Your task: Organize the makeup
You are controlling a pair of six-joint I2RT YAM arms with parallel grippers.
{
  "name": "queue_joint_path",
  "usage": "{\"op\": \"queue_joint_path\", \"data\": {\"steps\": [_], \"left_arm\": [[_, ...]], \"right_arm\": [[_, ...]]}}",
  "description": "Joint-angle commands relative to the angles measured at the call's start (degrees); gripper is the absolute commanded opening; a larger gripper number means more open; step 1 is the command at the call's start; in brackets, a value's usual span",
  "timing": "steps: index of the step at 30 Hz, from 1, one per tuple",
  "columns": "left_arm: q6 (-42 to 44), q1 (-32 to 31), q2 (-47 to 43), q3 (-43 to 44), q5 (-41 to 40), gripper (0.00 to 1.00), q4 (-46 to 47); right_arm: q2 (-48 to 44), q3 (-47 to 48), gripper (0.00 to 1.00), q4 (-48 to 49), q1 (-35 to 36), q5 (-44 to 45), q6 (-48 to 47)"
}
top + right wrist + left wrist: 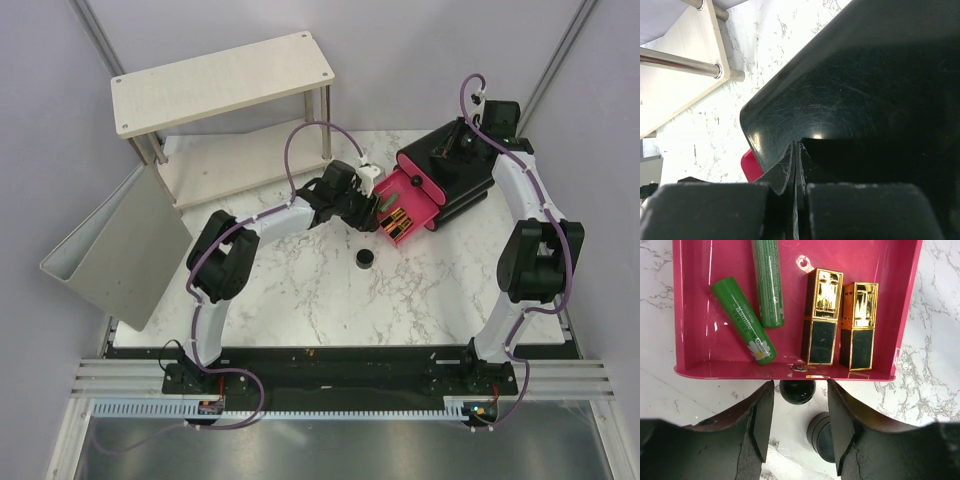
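Observation:
The black box's pink drawer [695,315] stands pulled out. In it lie two green tubes [742,320] [767,282] and two black-and-gold cases [822,315] [859,325]. My left gripper [800,390] [368,203] is open at the drawer's front. The drawer's round black knob [797,391] sits between its tips, with a gap on each side. A round black jar [365,259] [817,432] stands on the marble table below, partly hidden by one finger. My right gripper [797,150] [458,143] is shut, its tips pressed on top of the black box [865,100] [455,180].
A light wooden shelf on metal legs [220,80] stands at the back left. A grey bin [120,250] leans at the table's left edge. The table is white marble [300,290].

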Motion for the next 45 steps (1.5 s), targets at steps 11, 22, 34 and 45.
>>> {"op": "queue_joint_path", "data": {"steps": [11, 22, 34, 45], "left_arm": [[3.6, -2.2, 3.0, 1.5, 0.0, 0.54, 0.9], [3.6, -2.3, 4.3, 5.3, -7.8, 0.07, 1.3], [4.3, -3.1, 1.7, 10.6, -8.7, 0.02, 5.4], [-1.5, -4.4, 8.7, 21.8, -7.2, 0.02, 6.8]], "right_arm": [[2.3, -1.6, 0.00, -6.7, -0.3, 1.4, -0.8], [2.4, -1.7, 0.00, -6.7, -0.2, 1.2, -0.5], [2.9, -1.6, 0.00, -6.7, -0.2, 1.0, -0.4], [2.9, -2.2, 0.00, -6.2, -0.2, 0.9, -0.4]]}}
